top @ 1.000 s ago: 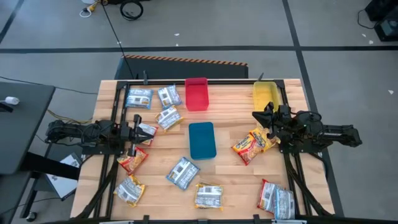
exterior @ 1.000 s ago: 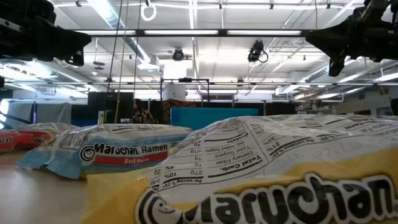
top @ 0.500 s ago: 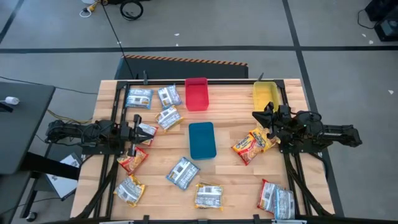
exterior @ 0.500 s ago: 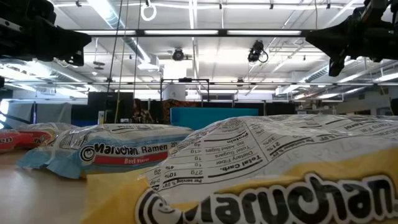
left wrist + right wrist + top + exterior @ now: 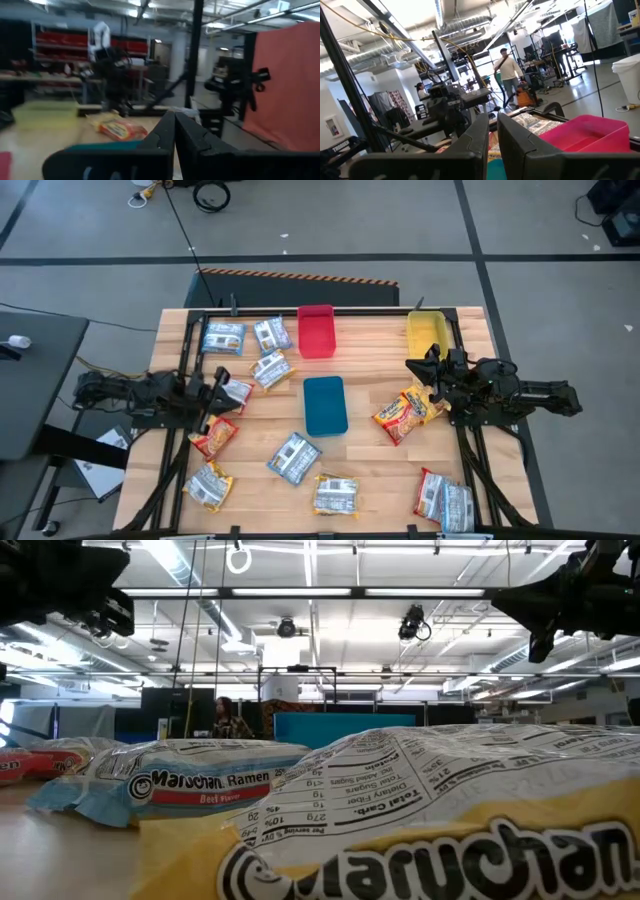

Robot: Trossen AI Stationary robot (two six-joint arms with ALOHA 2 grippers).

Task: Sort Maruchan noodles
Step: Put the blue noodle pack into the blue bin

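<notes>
1. The left gripper is hanging over the table's left side, fingers pressed together with nothing between them.
2. The right gripper is hovering just beside the yellow tray, jaws nearly closed with a slim gap, carrying nothing.
3. The packets are lying scattered across the wood, mostly on the left and front.
4. One yellow-orange packet is sitting near the right gripper.
5. The blue tray is lying mid-table, the red tray at the back edge.
</notes>
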